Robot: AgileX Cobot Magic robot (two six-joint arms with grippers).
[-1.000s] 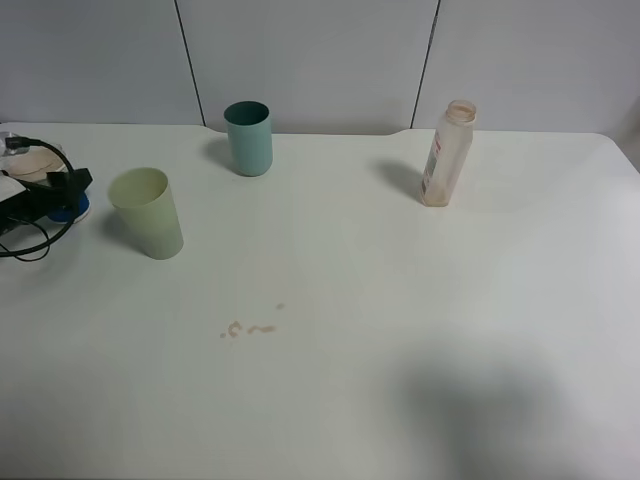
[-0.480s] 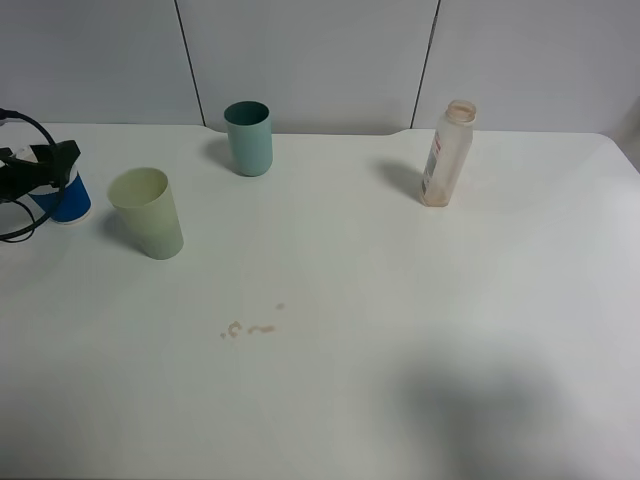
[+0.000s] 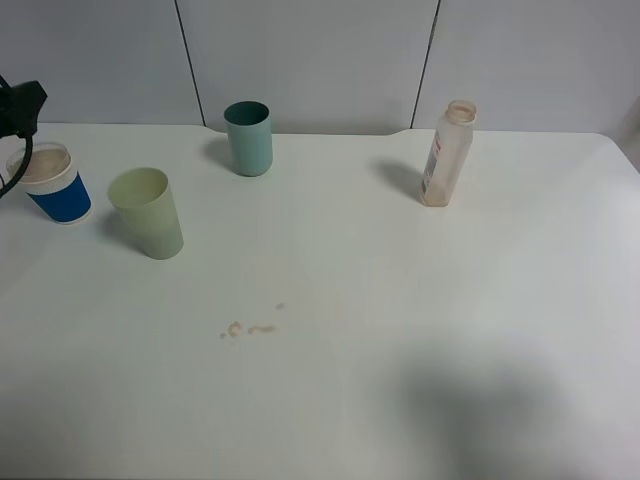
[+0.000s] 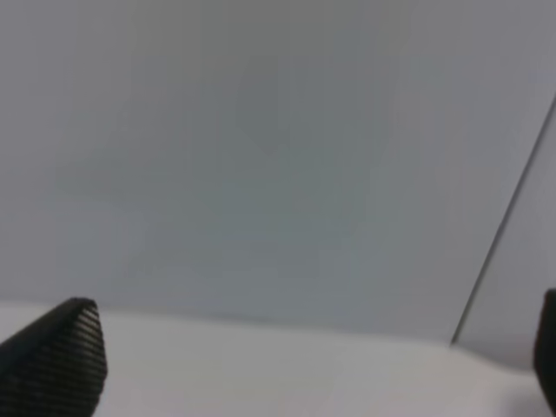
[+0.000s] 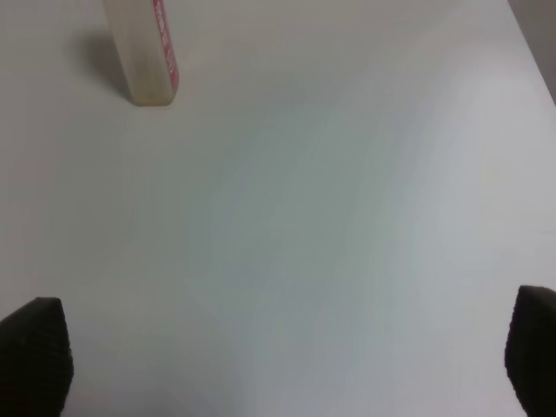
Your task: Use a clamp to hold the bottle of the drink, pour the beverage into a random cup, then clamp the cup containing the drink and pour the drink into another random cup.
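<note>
The clear drink bottle stands uncapped at the back right of the white table; its lower part shows in the right wrist view. A teal cup stands at the back middle and a pale green cup at the left. A blue cup with a white rim holds beige liquid at the far left. My left gripper is open and empty, raised and facing the wall; its arm shows at the left edge above the blue cup. My right gripper is open and empty over bare table, well short of the bottle.
Small beige spill marks lie on the table in front of the green cup. A soft shadow falls on the front right of the table. Grey wall panels stand behind the table's back edge.
My left arm has risen and drawn back from the blue cup toward the far left, leaving the cup standing uncovered. The other cups and the bottle have not moved.
</note>
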